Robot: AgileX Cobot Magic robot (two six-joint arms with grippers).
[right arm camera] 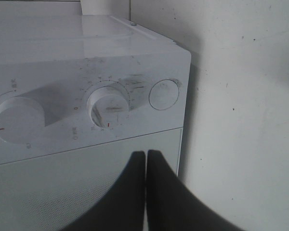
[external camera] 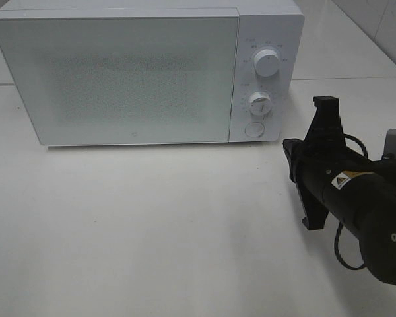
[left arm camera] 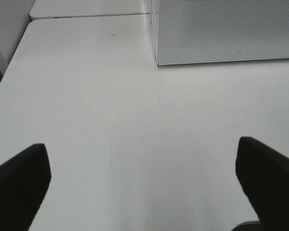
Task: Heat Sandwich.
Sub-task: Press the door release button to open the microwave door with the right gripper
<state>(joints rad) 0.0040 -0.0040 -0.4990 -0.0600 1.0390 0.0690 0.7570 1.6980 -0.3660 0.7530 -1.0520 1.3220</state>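
Hovering right gripper (right arm camera: 146, 153), fingers pressed together and empty, near microwave (external camera: 119, 79) button (external camera: 254, 129). Hovering left gripper (left arm camera: 140, 143), fingers spread wide, empty, before microwave.

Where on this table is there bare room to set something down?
The widest bare patch of table lies in front of the microwave door, left of the right arm. Another runs beside the microwave's left end. It is crowded only at the right, where the arm sits before the control panel.
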